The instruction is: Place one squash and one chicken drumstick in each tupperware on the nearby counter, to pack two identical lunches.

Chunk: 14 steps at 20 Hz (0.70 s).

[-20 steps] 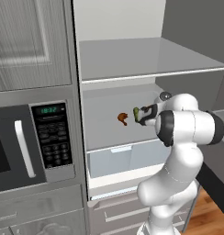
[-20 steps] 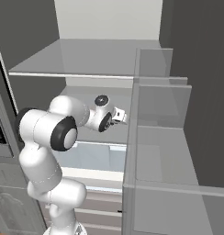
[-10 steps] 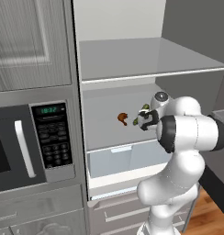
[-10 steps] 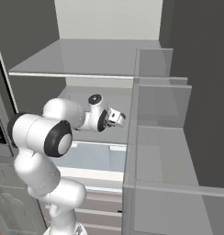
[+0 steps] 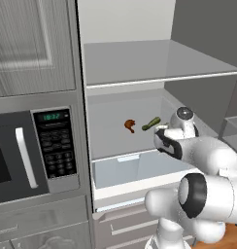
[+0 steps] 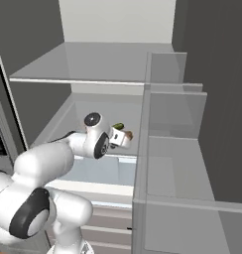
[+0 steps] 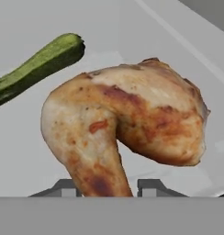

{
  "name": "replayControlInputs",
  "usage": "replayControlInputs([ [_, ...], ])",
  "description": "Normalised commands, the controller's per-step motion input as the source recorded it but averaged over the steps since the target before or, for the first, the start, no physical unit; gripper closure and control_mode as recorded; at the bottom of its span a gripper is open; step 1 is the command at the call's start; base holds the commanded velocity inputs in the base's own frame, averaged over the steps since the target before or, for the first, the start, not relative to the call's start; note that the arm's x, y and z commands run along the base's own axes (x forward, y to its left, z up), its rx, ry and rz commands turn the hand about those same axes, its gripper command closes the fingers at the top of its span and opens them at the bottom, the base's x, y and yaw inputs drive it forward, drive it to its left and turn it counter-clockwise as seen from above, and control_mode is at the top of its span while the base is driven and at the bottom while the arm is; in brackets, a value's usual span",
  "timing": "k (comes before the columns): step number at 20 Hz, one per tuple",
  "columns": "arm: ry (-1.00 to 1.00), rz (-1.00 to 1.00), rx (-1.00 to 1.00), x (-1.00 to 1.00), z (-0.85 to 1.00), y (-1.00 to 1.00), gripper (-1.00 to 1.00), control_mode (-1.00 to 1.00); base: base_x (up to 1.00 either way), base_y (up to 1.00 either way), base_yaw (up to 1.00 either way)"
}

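Observation:
Above the white fridge shelf my gripper holds a plump golden-tan chicken drumstick (image 7: 132,124), its narrow leg end pointing at the hand. My gripper (image 7: 107,187) is closed, and its fingertips (image 7: 153,186) stand close on either side of that leg end. The green zucchini-like squash (image 7: 36,69) lies just beyond it. From the left base view the gripper (image 5: 158,135) reaches into the fridge beside the squash (image 5: 151,123) and a smaller reddish drumstick (image 5: 129,125). The right base view shows the gripper (image 6: 127,138) at the golden drumstick (image 6: 129,134). The tupperware and the counter are out of view.
A glass shelf (image 5: 154,63) spans the fridge above the hand. A pale crisper drawer (image 5: 125,170) sits below it. A microwave (image 5: 23,155) fills the wall to the left. The open door's clear shelves (image 6: 172,124) stand close on the right.
The hand has sunk lower and drawn back toward the front of the fridge. Its fingers have narrowed around the leg end.

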Motion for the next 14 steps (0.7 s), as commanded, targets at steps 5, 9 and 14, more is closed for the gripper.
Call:
replayControlInputs([
  [5,0.00,0.09,0.00,-1.00,0.90,0.09,1.00,-1.00,0.00,0.00,0.00],
  [9,0.01,0.03,0.01,-1.00,0.80,0.03,1.00,-1.00,0.00,0.00,0.00],
  [14,0.08,0.01,0.00,-1.00,0.52,0.02,1.00,-1.00,0.00,0.00,0.00],
])
